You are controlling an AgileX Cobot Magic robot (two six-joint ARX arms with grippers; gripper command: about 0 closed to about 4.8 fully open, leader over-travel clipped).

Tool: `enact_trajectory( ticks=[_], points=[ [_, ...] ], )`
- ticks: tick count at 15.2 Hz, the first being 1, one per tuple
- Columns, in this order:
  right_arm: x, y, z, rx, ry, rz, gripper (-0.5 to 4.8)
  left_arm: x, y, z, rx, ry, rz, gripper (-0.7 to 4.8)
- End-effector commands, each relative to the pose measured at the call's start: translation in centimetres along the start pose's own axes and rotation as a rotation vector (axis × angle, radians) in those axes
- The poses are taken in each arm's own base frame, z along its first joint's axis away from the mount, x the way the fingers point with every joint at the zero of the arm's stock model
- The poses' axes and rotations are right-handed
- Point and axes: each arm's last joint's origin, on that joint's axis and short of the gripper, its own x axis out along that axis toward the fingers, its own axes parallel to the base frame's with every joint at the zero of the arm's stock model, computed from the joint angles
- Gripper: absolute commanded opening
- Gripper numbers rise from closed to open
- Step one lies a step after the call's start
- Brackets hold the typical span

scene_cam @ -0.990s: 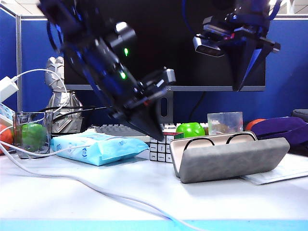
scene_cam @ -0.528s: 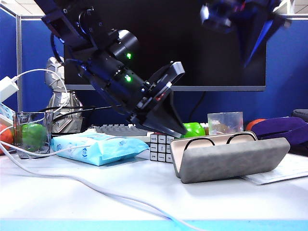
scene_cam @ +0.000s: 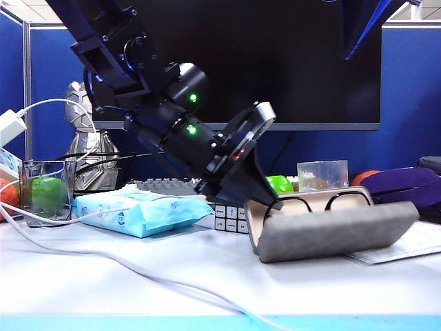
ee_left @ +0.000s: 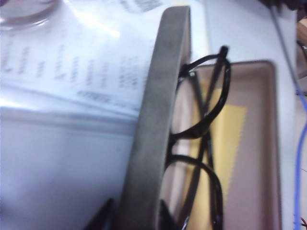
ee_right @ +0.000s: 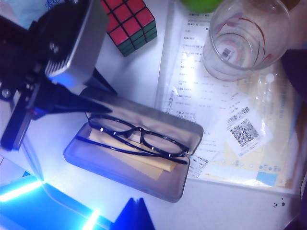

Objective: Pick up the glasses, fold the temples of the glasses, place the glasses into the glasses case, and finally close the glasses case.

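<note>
The left gripper (scene_cam: 265,200), jaws half-spread straddling the lid edge at the oblong grey felt glasses case (scene_cam: 331,231)'s left end, frame centre, is closing its jaws to grip the lid, the case still open with the folded black-framed glasses (ee_right: 136,136) inside; the right gripper (ee_right: 134,213), pinched shut and empty, is hovering high above.

Glasses case (ee_right: 129,167) lies open on the white table (ee_right: 225,211), glasses (ee_right: 139,136) inside with temples (ee_right: 120,148) folded, resting on a yellow cloth (ee_right: 144,160). Left gripper (ee_right: 88,103) is at the end of the case's raised lid; can't tell contact. Right gripper (ee_right: 135,211) fingertips pressed together, holding nothing, well above the table. Rubik's cube (ee_right: 132,21), clear measuring cup (ee_right: 247,38) and printed sheets in plastic (ee_right: 230,124) sit beyond the case.
</note>
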Motion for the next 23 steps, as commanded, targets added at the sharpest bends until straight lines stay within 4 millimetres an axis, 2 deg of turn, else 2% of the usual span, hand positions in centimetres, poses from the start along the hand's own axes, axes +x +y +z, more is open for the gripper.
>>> enact_trajectory(
  ticks=[1, 7, 12, 14, 20, 22, 23],
  points=[
    [-0.3, 0.1, 0.0, -0.003, -0.022, 0.000, -0.04, 0.2, -0.3, 0.4, 0.020, -0.021, -0.016, -0.07],
    [-0.4, 0.0, 0.3, -0.005, -0.044, -0.004, -0.04, -0.5, -0.6, 1.1, -0.010, -0.036, 0.021, -0.07],
    [-0.4, 0.0, 0.9, -0.013, -0.113, -0.009, -0.04, -3.2, -1.6, 3.1, 0.075, -0.059, 0.303, -0.07],
    [-0.5, 0.0, 1.5, -0.018, -0.168, -0.014, -0.04, -4.0, -2.2, 3.9, 0.151, -0.038, 0.483, -0.07],
    [-0.7, -0.1, 3.0, -0.035, -0.325, -0.025, -0.04, -2.3, -4.6, 4.1, 0.353, 0.117, 0.690, -0.07],
    [-0.7, -0.1, 3.1, -0.036, -0.337, -0.026, -0.04, -1.8, -5.3, 4.1, 0.367, 0.120, 0.684, -0.07],
    [-0.6, -0.2, 3.0, -0.034, -0.328, -0.032, -0.04, -1.8, -5.4, 4.2, 0.367, 0.134, 0.736, -0.07]
  ],
)
